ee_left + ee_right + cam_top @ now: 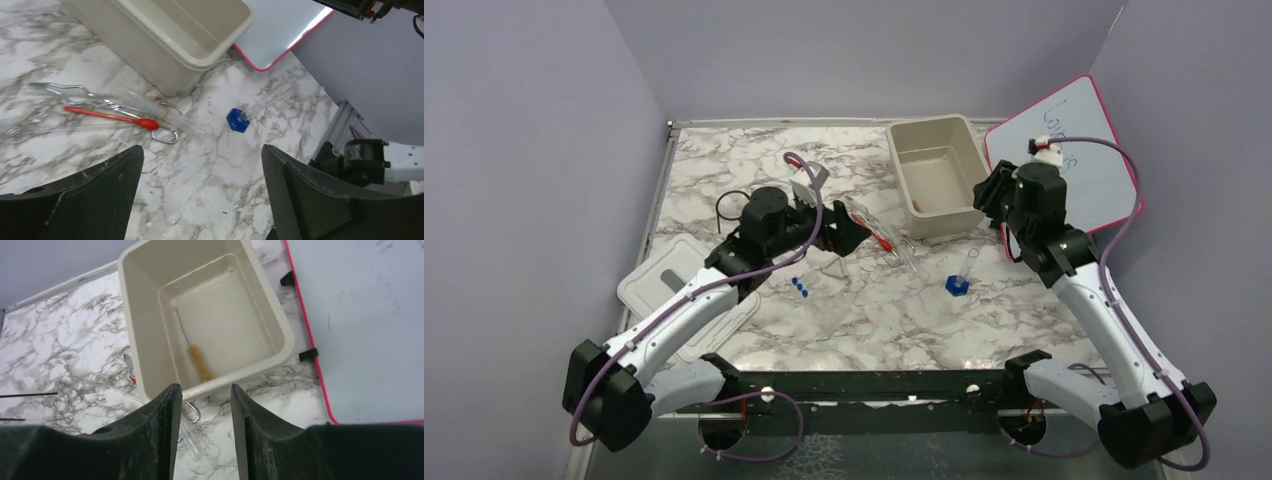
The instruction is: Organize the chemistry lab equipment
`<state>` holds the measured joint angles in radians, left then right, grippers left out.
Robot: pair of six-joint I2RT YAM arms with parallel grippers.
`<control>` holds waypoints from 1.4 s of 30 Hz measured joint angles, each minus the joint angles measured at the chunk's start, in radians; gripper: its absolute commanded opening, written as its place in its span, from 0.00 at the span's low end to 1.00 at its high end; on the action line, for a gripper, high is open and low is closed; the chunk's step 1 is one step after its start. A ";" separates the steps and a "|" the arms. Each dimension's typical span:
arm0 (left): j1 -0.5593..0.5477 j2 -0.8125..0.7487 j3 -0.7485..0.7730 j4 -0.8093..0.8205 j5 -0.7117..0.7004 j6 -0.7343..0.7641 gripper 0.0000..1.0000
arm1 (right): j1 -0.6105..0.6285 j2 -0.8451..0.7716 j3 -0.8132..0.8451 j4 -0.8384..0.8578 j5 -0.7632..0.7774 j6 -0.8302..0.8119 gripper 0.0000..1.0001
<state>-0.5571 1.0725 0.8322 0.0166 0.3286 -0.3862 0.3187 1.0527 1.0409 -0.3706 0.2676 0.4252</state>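
Note:
A tan-bristled wire brush [199, 362] lies inside the beige tub [137, 315]. My right gripper [205, 390] hovers open over the tub's near rim [944, 218] with nothing between its fingers. To the left of the tub, a red spoon [110, 116], a metal wire clamp [95, 97] and clear tubes [192, 440] lie together on the marble. A blue hexagonal-based piece [957, 284] stands near the middle. Small blue caps [799, 288] and a black wire ring [724, 210] lie by the left arm. My left gripper [202, 190] is wide open and empty above bare marble, short of the spoon.
A pink-framed whiteboard [1069, 150] leans at the back right behind the right arm. The tub's white lid [674, 290] lies at the left edge under the left arm. Grey walls close in the table on three sides.

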 measured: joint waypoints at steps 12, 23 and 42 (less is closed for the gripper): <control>-0.389 0.445 0.178 0.246 -0.201 0.017 0.83 | 0.000 -0.163 0.068 -0.126 0.047 0.117 0.47; -0.539 0.777 0.324 0.410 -0.346 0.167 0.78 | 0.000 -0.229 0.070 -0.133 0.047 0.143 0.47; -0.620 0.944 0.423 0.535 -0.533 0.269 0.28 | 0.000 -0.240 0.069 -0.147 0.052 0.130 0.47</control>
<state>-1.1767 2.0163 1.2556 0.5514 -0.2043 -0.1177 0.3187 0.8127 1.1103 -0.5179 0.3199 0.5549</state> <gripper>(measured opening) 0.348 0.472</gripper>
